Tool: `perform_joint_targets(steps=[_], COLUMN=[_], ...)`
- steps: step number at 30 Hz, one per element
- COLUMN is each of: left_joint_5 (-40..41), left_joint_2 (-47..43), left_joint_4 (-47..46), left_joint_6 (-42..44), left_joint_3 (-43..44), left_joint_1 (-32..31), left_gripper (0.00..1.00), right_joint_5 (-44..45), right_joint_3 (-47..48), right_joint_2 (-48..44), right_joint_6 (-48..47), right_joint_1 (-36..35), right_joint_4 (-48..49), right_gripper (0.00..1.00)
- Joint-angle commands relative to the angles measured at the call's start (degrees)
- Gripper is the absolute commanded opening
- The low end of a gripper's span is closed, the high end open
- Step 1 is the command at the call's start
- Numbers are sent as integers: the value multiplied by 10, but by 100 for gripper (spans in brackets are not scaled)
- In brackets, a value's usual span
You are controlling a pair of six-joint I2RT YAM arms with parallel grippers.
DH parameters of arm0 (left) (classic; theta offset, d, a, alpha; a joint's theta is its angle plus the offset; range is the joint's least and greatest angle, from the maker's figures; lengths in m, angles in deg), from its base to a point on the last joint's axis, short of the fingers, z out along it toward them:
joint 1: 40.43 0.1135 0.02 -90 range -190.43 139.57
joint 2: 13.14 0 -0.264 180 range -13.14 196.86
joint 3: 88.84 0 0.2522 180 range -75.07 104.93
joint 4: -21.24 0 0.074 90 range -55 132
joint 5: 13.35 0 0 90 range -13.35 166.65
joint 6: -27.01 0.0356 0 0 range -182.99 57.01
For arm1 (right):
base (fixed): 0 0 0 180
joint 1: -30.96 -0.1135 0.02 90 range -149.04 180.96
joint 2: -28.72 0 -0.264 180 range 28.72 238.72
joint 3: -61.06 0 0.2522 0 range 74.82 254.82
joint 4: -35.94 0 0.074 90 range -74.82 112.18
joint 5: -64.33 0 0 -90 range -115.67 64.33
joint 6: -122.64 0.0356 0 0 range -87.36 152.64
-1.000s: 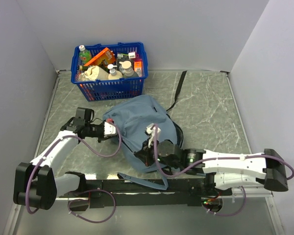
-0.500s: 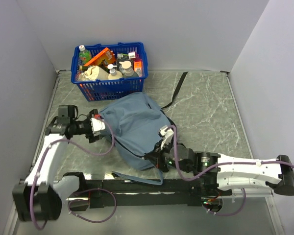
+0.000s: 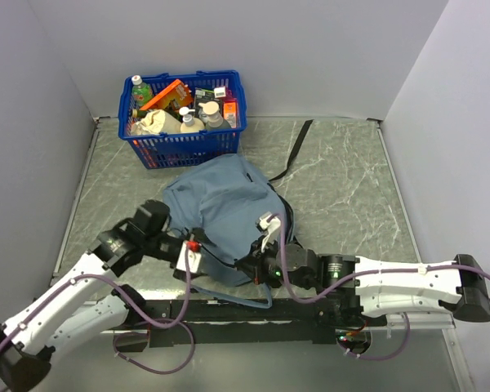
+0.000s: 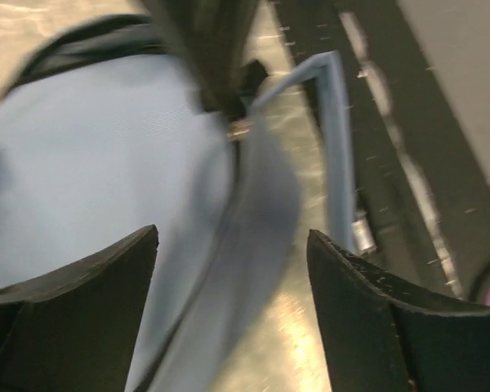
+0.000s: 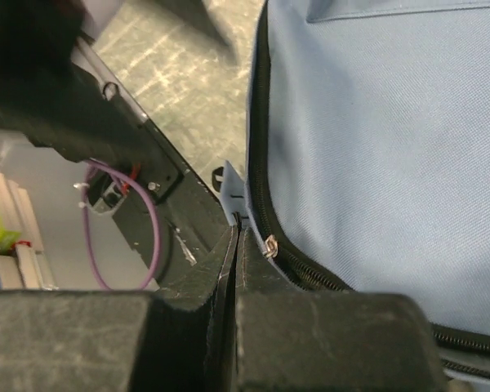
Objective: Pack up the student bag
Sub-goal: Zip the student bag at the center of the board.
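The student bag (image 3: 220,204), soft grey-blue fabric with a dark zipper line, lies in the middle of the table. My left gripper (image 3: 194,260) hovers at the bag's near-left edge with its jaws wide open and nothing between them; the left wrist view shows the bag (image 4: 90,155) and a blue strap (image 4: 336,147) beyond the left gripper (image 4: 231,237). My right gripper (image 3: 247,268) sits at the bag's near edge. In the right wrist view the right gripper (image 5: 237,229) is shut on a small blue zipper tab (image 5: 231,196) beside the zipper of the bag (image 5: 392,122).
A blue plastic basket (image 3: 184,147) full of bottles and packets stands at the back left. A black strap end (image 3: 294,155) trails toward the back wall. The black mounting rail (image 3: 229,309) runs along the near edge, right under both grippers. Walls close in the left, right and back.
My left gripper let go of the bag's left side, opened, and swung round to the bag's near-left edge. The right gripper stayed shut and shifted slightly right; the bag settled flatter.
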Motion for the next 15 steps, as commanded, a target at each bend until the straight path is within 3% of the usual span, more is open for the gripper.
perform_joint_targets(steps=[1, 8, 15], left_joint_5=[63, 155, 161], left_joint_2=[-3, 58, 71], left_joint_4=[-123, -176, -189], left_joint_6=[-136, -155, -158], left_joint_3=[-29, -21, -38], left_joint_1=[-85, -145, -157], left_gripper=[75, 62, 46], right_joint_5=[31, 47, 51], right_joint_3=[-1, -20, -37], right_joint_2=[-41, -51, -55], right_joint_6=[26, 43, 63], right_joint_1=[-9, -13, -16], right_joint_4=[30, 31, 47], right_gripper=[0, 0, 0])
